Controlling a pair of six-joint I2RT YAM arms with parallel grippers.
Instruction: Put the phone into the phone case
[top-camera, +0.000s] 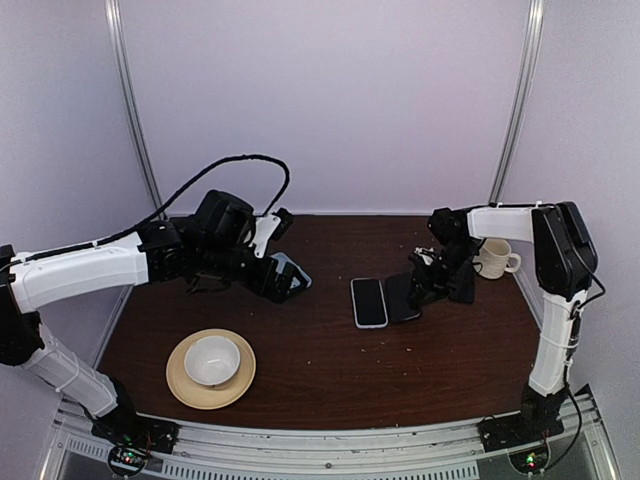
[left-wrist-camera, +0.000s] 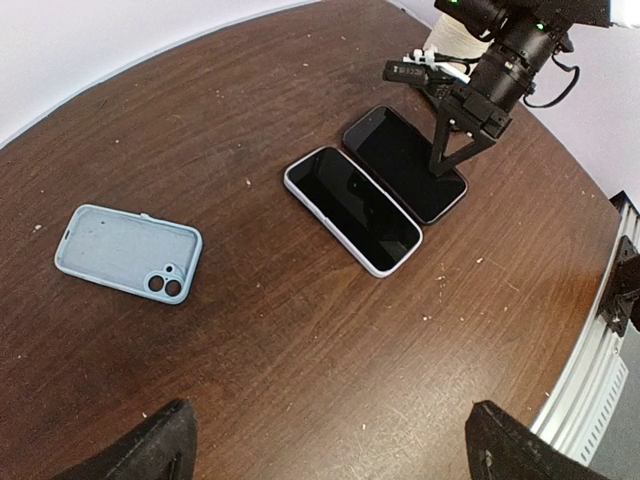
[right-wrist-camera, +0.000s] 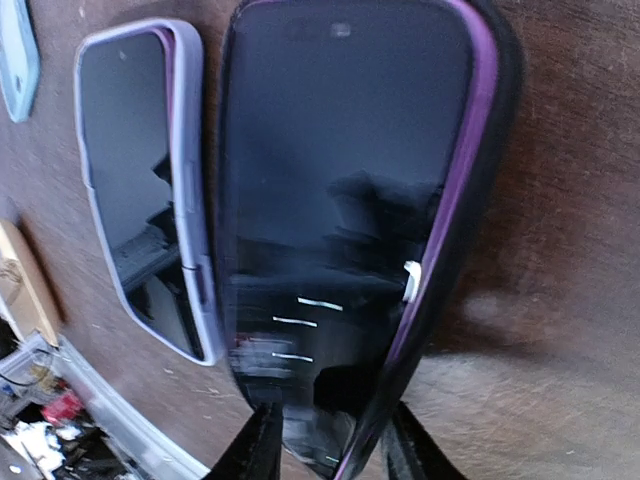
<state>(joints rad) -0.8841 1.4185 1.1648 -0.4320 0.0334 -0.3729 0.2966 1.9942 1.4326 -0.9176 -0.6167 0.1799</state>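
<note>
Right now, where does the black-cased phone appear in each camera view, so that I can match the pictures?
Top external: the black-cased phone lies right of centre.
Left wrist: the black-cased phone is at upper right.
Right wrist: the black-cased phone fills the middle.
Shared landmark: the light-rimmed phone, close along its side in every view.

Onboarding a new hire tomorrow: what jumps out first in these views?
Two glossy dark-screened phones lie side by side mid-table: a purple-edged phone in a black case on the right arm's side, a light-rimmed phone next to it. The right gripper hangs over the black-cased one's end, fingers apart. A pale blue phone case with camera cutouts lies apart, near the open left gripper.
</note>
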